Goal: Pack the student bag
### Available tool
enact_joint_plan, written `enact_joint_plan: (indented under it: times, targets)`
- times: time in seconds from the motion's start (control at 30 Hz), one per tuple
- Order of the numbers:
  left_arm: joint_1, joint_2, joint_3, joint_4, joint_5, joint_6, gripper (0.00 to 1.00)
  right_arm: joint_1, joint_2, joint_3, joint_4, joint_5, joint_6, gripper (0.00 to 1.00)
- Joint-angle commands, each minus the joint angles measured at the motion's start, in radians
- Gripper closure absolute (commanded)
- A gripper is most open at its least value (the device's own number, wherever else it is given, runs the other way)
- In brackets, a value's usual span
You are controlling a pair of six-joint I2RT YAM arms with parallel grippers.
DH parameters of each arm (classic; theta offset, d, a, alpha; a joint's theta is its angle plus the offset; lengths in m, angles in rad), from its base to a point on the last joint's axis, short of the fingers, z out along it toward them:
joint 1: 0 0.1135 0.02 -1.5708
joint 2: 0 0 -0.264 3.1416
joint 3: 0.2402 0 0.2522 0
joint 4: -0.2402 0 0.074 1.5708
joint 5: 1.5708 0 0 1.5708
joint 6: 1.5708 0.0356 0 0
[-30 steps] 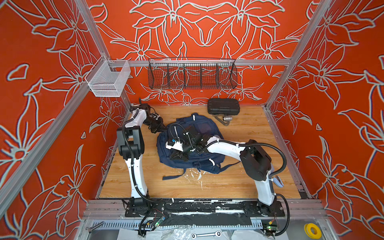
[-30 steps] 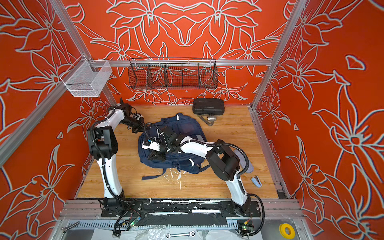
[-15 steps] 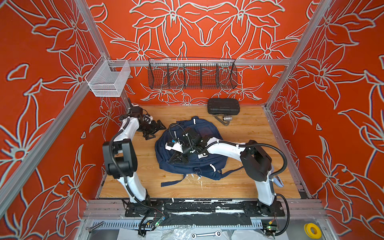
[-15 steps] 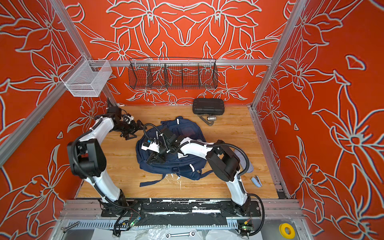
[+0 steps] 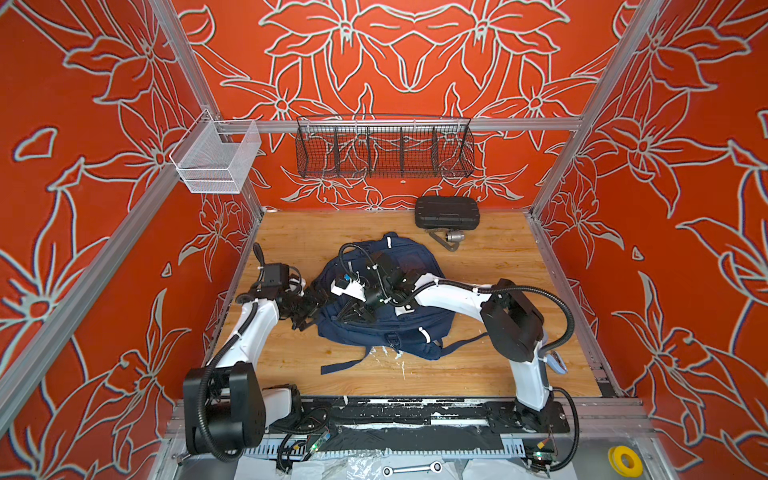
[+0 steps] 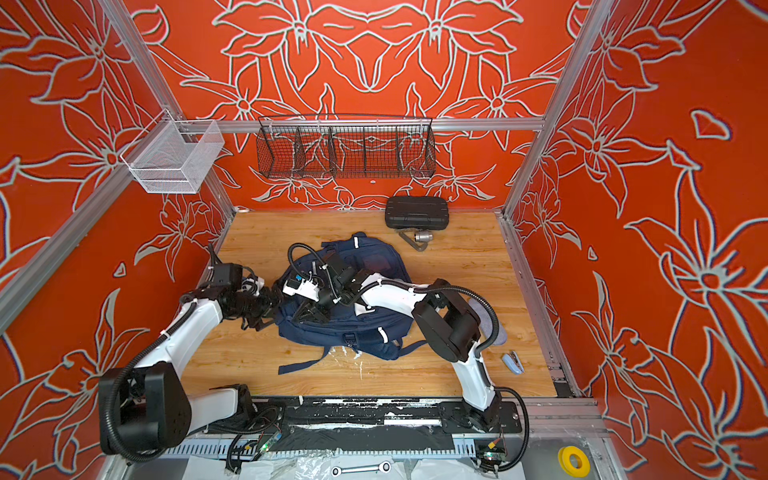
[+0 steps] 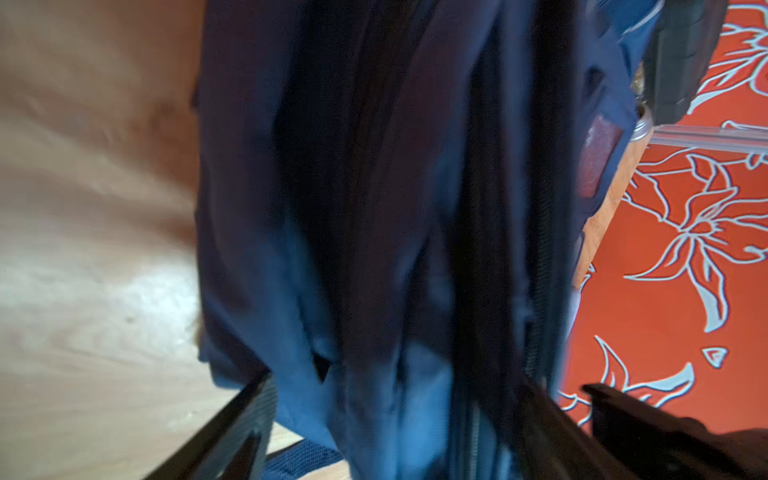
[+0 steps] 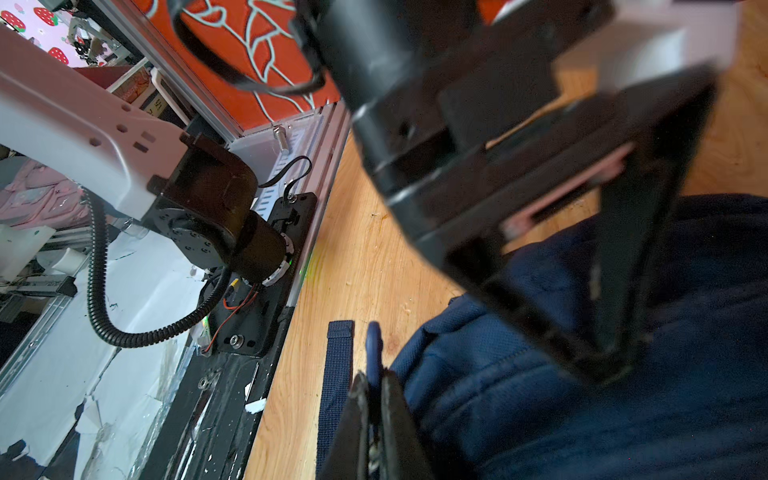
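Bag has its left edge between the spread-open left fingers; right fingers are clenched on its fabric.

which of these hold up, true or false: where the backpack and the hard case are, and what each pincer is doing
1. The navy blue fabric backpack lies on the wooden table. True.
2. The black hard plastic case is packed inside the backpack. False: it sits at the table's far edge, apart from the backpack.
3. The right pincer is shut on a thin navy tab of the backpack. True.
4. The left pincer is clamped shut. False: its jaws stand wide apart at the backpack's side.
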Motion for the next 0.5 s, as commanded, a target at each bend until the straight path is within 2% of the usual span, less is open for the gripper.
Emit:
enact_joint_plan:
  times: [0.0,0.1,0.2,0.37,0.47]
  targets:
    - [-0.011,-0.009,-0.038,0.122,0.018,-0.065,0.23,-0.006,0.002,0.051,0.013,-0.061,-0.036,1.0]
    - [-0.028,0.068,-0.015,0.158,0.06,-0.044,0.37,-0.005,0.007,0.076,-0.054,-0.054,-0.091,1.0]
    - [-0.035,0.143,0.037,0.134,0.066,0.004,0.56,-0.005,0.006,0.108,-0.149,-0.04,-0.169,1.0]
    - [-0.035,0.238,0.171,0.056,0.023,0.116,0.85,-0.005,-0.007,0.141,-0.301,-0.062,-0.293,1.0]
    - [-0.031,0.319,0.285,-0.019,-0.005,0.199,0.96,-0.004,-0.019,0.139,-0.383,-0.086,-0.354,1.0]
